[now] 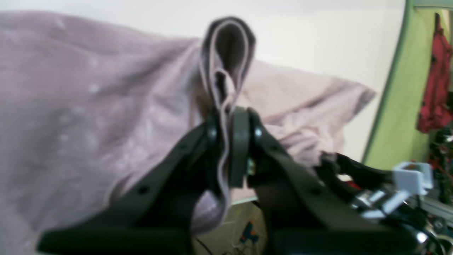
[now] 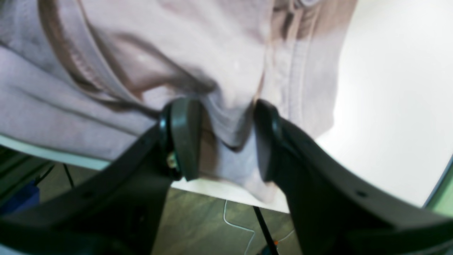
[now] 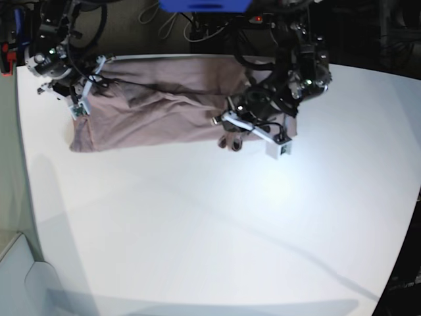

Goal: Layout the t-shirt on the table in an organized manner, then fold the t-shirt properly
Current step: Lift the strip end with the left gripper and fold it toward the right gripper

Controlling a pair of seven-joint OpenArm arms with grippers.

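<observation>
The mauve t-shirt (image 3: 158, 112) lies stretched in a crumpled band along the far edge of the white table (image 3: 210, 230). My left gripper (image 3: 229, 125) is at the shirt's right end. In the left wrist view it (image 1: 228, 118) is shut on a looped fold of the shirt (image 1: 88, 106), which stands up above the fingertips. My right gripper (image 3: 79, 105) is at the shirt's left end. In the right wrist view it (image 2: 223, 138) is part open, with the shirt (image 2: 198, 53) loose between its fingers at the table edge.
The table's far edge runs just behind the shirt, with floor and cables (image 2: 230, 219) below it. A green panel (image 1: 400, 106) and a red item (image 1: 437, 88) stand off to one side. A blue object (image 3: 204, 5) sits beyond the far edge.
</observation>
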